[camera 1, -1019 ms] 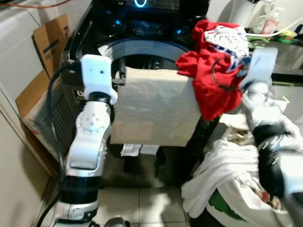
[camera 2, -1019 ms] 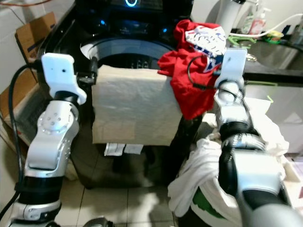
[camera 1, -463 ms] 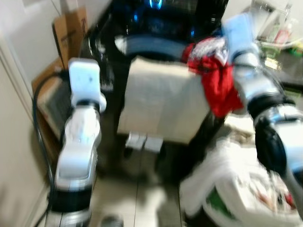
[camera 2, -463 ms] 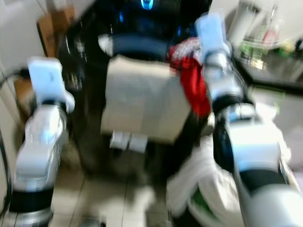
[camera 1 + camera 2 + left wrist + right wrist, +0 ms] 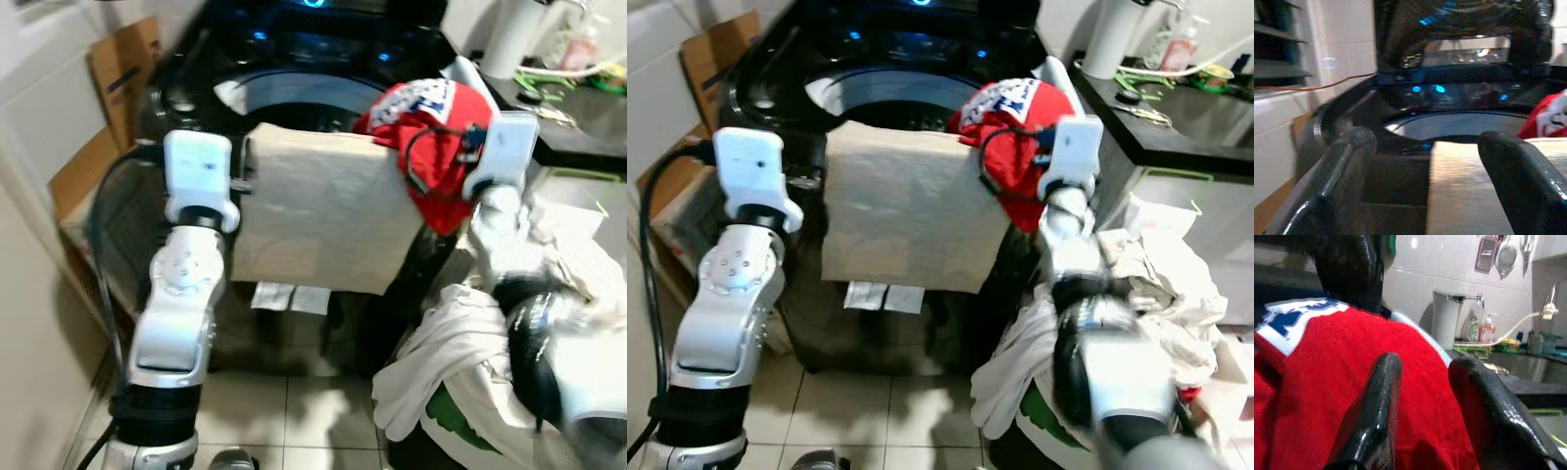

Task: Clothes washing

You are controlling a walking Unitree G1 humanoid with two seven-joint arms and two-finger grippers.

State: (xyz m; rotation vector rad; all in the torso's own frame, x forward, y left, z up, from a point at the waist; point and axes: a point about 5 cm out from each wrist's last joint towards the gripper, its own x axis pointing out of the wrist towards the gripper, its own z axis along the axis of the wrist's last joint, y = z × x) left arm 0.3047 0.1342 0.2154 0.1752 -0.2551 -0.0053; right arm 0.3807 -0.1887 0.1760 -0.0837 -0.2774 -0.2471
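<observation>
The red garment (image 5: 431,137) with its white and blue print lies bunched on the right front corner of the washing machine (image 5: 294,59), part of it hanging over the front edge. Compared with a second ago, it has been drawn in lower and more compactly on that corner, and the head views, which were blurred and swinging half a second ago, are steady again, so the camera is judged to have settled rather than the laundry to have shifted far. The right gripper (image 5: 1420,401) is held against the red cloth; in the right wrist view its two black fingers (image 5: 1376,416) stand a little apart with cloth lying behind them, and a pinch on the fabric cannot be confirmed.

Beside the red garment, a beige towel (image 5: 323,211) is draped over the front edge of the machine, covering much of the front panel. The left gripper (image 5: 1425,186) is held at the left front corner, its fingers spread wide, one finger overlapping the towel's edge in the left wrist view and nothing held.

The drum opening (image 5: 294,93) is uncovered behind both items. Neither item is inside yet, so loading is judged unfinished. A basket of white laundry (image 5: 460,362) stands on the floor at the right.
</observation>
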